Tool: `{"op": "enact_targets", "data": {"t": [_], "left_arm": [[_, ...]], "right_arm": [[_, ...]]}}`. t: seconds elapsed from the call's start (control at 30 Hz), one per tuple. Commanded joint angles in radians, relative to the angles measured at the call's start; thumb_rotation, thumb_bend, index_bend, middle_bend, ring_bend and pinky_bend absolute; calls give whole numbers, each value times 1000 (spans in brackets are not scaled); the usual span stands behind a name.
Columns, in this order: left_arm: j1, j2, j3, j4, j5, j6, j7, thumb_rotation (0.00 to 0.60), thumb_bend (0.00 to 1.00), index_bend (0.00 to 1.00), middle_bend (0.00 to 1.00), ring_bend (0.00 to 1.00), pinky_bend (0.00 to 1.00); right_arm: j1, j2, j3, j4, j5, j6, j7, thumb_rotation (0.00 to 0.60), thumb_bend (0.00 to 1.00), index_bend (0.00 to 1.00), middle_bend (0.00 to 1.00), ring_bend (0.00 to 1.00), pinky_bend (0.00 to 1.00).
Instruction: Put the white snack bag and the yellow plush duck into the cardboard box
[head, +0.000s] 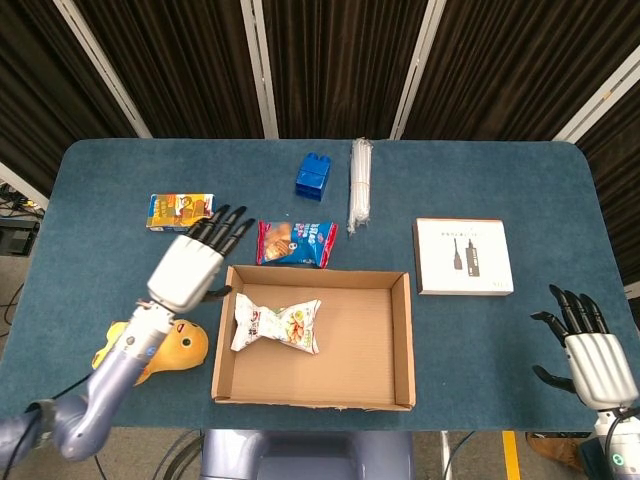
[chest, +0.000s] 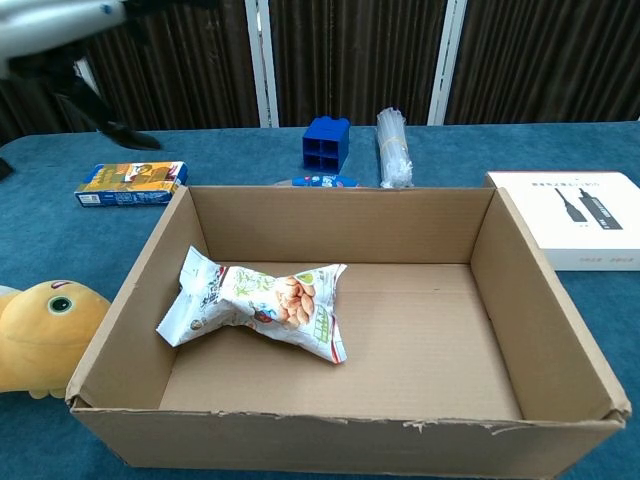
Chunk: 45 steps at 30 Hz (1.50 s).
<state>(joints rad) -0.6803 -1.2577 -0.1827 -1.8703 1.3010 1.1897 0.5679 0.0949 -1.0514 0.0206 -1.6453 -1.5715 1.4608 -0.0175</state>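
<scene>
The white snack bag (head: 277, 325) (chest: 257, 304) lies flat inside the cardboard box (head: 403, 340) (chest: 510, 290), toward its left side. The yellow plush duck (head: 172, 346) (chest: 42, 335) sits on the table just left of the box, partly hidden by my left arm in the head view. My left hand (head: 190, 267) hovers above the table left of the box with fingers spread and nothing in it; the chest view shows only a blurred part of the left hand (chest: 60, 40) at the top left. My right hand (head: 587, 352) is open at the table's near right corner.
A blue and red snack packet (head: 296, 242) lies just behind the box. Further back are a blue block (head: 313, 176) (chest: 326, 144) and a bundle of straws (head: 359, 184) (chest: 392, 148). An orange carton (head: 180, 211) (chest: 131, 182) is at the left, a white flat box (head: 462, 256) (chest: 582, 231) at the right.
</scene>
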Motion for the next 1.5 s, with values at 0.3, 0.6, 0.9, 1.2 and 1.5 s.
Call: {"op": "enact_targets", "data": {"t": [0.3, 0.6, 0.9, 1.2, 1.5], "left_arm": [[148, 240, 129, -173, 78, 27, -97, 600, 0, 62, 0, 1, 238], [268, 241, 246, -158, 168, 84, -145, 600, 0, 73, 0, 4, 240], [328, 199, 288, -72, 168, 93, -133, 600, 0, 73, 0, 6, 243], [363, 132, 303, 12, 141, 69, -146, 600, 0, 73, 0, 6, 247], [366, 66, 301, 108, 109, 15, -159, 600, 1, 61, 0, 0, 248]], "right_arm": [[4, -7, -3, -4, -6, -7, -21, 600, 0, 286, 10, 0, 0], [5, -12, -5, -4, -11, -9, -31, 600, 0, 286, 10, 0, 0], [4, -14, -4, -4, -12, -5, -32, 600, 0, 286, 10, 0, 0], [4, -15, -5, -5, -16, -3, -33, 600, 0, 286, 9, 0, 0], [4, -15, -7, -2, -21, -1, -23, 600, 0, 287, 9, 0, 0]]}}
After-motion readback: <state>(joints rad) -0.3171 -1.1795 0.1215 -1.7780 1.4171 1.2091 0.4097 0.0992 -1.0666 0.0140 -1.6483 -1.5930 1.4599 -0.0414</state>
